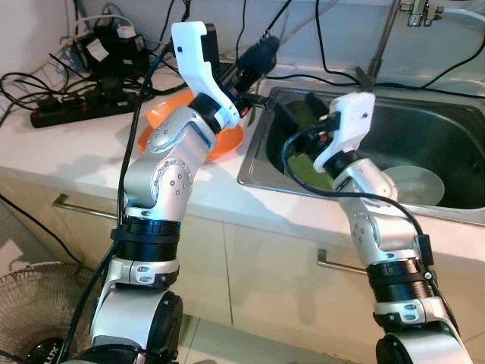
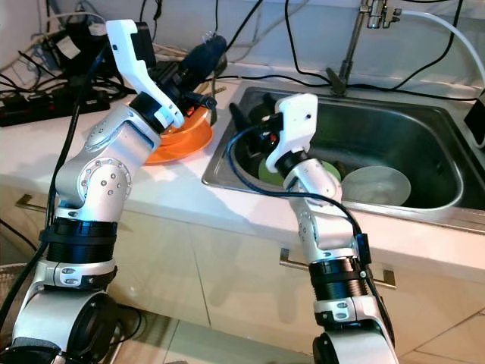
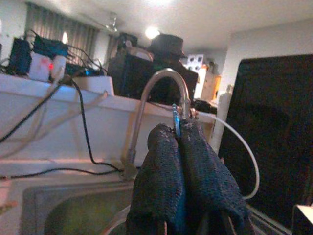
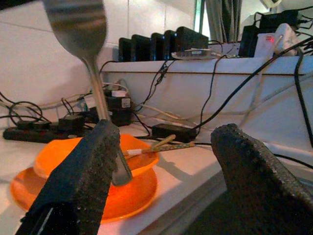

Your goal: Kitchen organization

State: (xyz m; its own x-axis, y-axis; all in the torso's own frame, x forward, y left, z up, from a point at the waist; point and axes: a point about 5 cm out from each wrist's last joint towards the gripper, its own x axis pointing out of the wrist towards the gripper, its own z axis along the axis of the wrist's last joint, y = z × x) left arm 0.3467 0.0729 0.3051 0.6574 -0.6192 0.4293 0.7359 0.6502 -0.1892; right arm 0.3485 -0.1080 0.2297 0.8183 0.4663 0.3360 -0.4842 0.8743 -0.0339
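Countertop sorting looks barely begun: closed left gripper [image 2: 198, 67] hovers to the right of orange bowls [image 2: 182, 136], open right gripper [image 2: 254, 125] reaches over the sink [image 2: 424, 121], plates [image 2: 377, 186] remaining.

spoon [image 4: 80, 29] bowl blurred, cropped by edge

Two silver metal arms are showing rounded joint housings dotted with small screws, each broken by ribbed black rings near the base. White plastic casings are covering both wrists. Black cables are looping along the left arm [image 1: 163, 171] and the right arm [image 1: 371, 220]. The left gripper [image 3: 183, 169] and right gripper [image 4: 161, 166] are showing coarse, rough-textured black fingers.
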